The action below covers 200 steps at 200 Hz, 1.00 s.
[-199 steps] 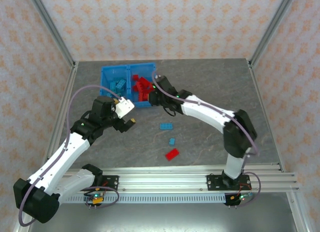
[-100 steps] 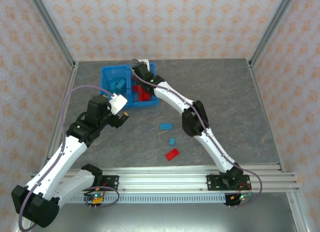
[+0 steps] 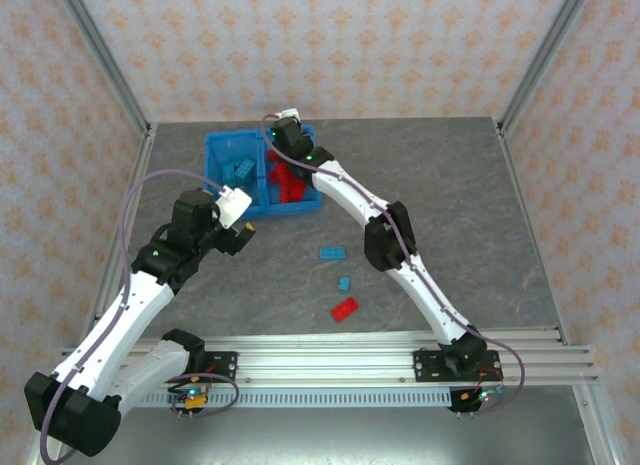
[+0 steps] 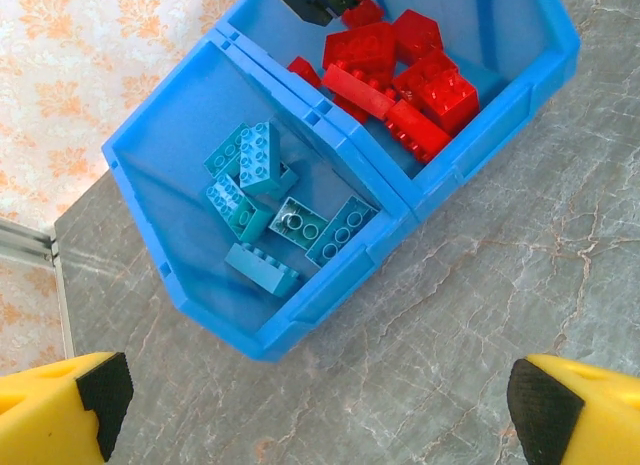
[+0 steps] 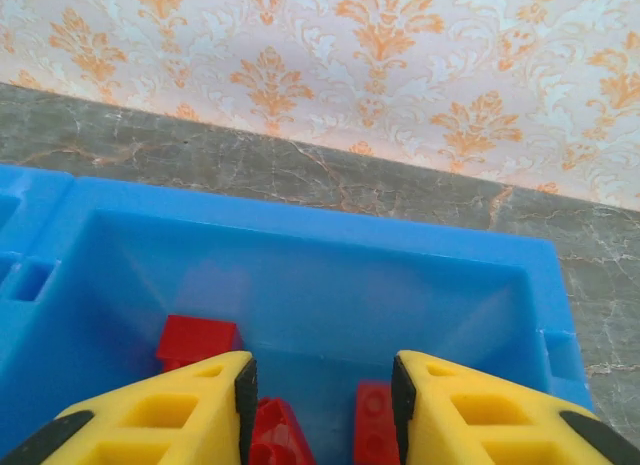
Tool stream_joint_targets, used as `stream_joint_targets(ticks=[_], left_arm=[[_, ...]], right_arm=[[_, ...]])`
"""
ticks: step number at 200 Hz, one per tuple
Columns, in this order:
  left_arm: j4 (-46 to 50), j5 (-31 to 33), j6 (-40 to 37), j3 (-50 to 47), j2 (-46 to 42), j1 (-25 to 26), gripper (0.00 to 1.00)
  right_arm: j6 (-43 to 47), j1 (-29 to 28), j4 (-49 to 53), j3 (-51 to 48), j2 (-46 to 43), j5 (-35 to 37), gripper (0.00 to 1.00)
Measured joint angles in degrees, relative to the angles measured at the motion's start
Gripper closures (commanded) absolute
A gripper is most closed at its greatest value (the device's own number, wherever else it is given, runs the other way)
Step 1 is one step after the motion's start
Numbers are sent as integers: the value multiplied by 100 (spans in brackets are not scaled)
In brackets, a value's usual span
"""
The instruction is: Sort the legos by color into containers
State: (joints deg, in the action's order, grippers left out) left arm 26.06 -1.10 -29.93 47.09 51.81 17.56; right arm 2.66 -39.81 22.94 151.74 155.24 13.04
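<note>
The blue bin [image 3: 213,145] stands at the back left of the table. Its left compartment holds several teal legos [image 3: 240,172] [image 4: 270,200]. Its right compartment holds several red legos [image 3: 290,181] [image 4: 400,70]. My right gripper [image 3: 283,143] [image 5: 320,395] hangs open over the far part of the red compartment, with red bricks [image 5: 195,337] below its yellow fingers [image 5: 160,415] and nothing between them. My left gripper [image 3: 243,233] [image 4: 310,415] is open above bare table, just near the bin's front edge. A teal lego [image 3: 332,252], a small teal lego [image 3: 344,283] and a red lego [image 3: 345,308] lie on the table.
The table is grey marble-patterned [image 3: 430,185], with patterned walls and aluminium corner posts [image 3: 105,70] around it. The right arm's elbow [image 3: 385,235] reaches across the middle, close beside the loose bricks. A rail [image 3: 330,363] runs along the near edge.
The right gripper has swung from the bin's right front edge to over the far part of the red compartment, its elbow folding inward. The left gripper has drawn back slightly left.
</note>
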Motion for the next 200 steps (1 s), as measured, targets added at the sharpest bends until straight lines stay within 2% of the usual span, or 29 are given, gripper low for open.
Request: stream_joint_targets(ticks=[31,50,74,110,132,150,172,191,200], left_arm=[[-7,-37,11,0,-2,0,0],[-11,-142,9,0,-2,0,0],[-9,-509,-46,0,-2,0,0],[-2,-1600,-337,0,-2,0,0],[-2,-2190,-450,0,31,0,0],[2,-2476,-459,2,144,0,0],[37,-2675,-461,2,323,0,0],[61,-2739,-463,4,361,0,0],[59,-2745,-466,4,358,0,0]], right_arm=[[-168,0,179,-109,-317,-92,61],[-426,0,369,-780,-1016,-254,61],[-756,0,262,-2728,-2686,-608,57],[-1158,0,-149,-6094,-5530,-1362,49],[-1392,-74,87,-7385,-6585,-1624,45],[-1615,-297,472,-8039,-6992,-1764,39],[-2044,-846,931,-8653,-7213,-1965,32],[-2433,-1357,1213,-9058,-7237,-2153,19],[-2629,-1561,1316,-9239,-7239,-2253,8]])
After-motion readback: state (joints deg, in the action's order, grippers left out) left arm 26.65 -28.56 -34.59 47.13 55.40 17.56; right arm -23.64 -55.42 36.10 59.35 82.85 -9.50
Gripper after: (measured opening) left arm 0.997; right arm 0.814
